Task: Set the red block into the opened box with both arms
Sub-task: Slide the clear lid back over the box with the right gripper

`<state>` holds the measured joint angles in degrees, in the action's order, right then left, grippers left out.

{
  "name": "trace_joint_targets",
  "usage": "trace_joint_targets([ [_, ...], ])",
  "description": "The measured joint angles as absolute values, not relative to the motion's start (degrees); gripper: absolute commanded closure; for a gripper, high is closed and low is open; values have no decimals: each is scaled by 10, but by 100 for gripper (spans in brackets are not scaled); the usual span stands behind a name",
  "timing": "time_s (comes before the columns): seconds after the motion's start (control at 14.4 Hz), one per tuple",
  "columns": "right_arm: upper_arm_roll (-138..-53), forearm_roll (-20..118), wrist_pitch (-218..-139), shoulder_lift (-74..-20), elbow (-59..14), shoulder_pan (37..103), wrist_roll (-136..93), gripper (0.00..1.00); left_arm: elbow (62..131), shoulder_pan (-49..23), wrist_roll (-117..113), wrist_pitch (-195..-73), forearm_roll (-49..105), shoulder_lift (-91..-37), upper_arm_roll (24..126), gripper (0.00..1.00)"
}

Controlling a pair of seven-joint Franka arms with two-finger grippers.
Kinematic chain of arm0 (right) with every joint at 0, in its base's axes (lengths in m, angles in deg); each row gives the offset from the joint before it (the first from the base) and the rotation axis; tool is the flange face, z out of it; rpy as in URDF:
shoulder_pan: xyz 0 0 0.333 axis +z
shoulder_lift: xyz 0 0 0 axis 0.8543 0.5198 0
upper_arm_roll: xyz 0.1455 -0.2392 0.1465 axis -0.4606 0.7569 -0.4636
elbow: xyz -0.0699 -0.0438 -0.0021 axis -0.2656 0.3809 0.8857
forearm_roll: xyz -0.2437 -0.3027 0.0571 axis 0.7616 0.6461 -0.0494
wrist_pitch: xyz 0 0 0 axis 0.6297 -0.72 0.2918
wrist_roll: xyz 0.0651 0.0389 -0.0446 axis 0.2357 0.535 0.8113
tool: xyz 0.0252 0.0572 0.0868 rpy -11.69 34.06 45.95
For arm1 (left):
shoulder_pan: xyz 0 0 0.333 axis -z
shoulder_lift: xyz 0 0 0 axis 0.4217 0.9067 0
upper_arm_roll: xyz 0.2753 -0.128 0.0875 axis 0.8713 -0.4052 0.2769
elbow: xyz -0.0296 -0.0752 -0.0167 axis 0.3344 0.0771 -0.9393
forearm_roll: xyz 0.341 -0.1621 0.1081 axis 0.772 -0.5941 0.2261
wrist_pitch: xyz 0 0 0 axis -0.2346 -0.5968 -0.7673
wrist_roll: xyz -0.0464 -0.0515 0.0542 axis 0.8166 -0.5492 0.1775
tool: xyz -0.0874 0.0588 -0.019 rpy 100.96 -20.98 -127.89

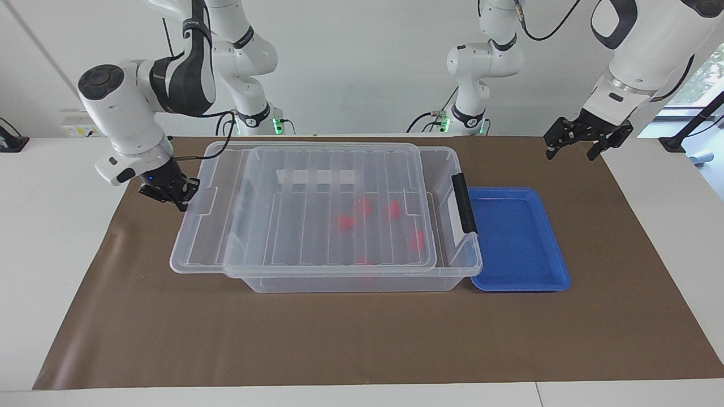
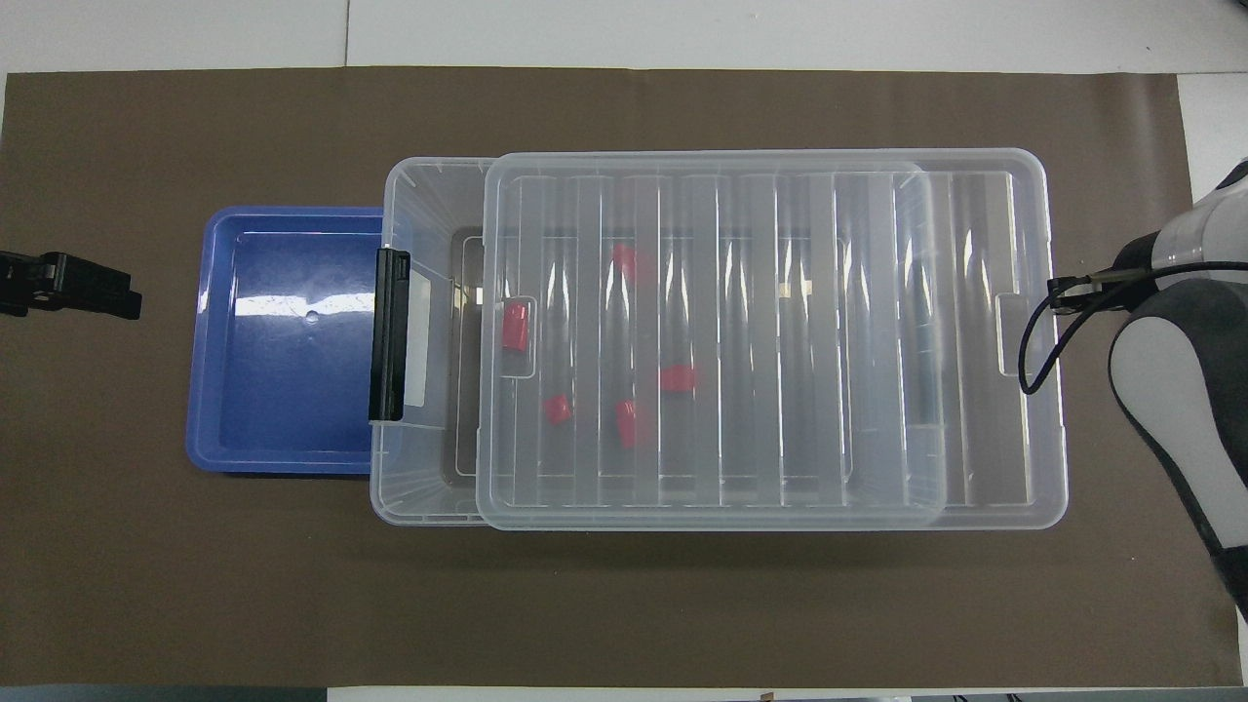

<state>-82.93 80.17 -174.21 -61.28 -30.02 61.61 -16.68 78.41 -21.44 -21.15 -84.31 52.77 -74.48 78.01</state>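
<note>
The clear box lies across the middle of the mat, its black clip handle at the left arm's end. The ribbed lid rests on top and covers most of the opening; a narrow strip by the handle stays uncovered. Several red blocks lie inside under the lid, one nearest the handle. My right gripper is shut and pressed against the lid's end at the right arm's end of the table. My left gripper hangs open and empty above the mat beside the blue tray.
A shallow blue tray with nothing in it sits against the box's handle end. A brown mat covers the table. The right arm's forearm reaches over the mat's edge at its end of the table.
</note>
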Motion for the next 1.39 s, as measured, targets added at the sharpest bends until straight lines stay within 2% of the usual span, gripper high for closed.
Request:
trace_joint_targets([
  [1.39, -902, 802, -1742, -615, -303, 617, -42, 100, 784, -215, -211, -837, 527, -746, 774, 0],
])
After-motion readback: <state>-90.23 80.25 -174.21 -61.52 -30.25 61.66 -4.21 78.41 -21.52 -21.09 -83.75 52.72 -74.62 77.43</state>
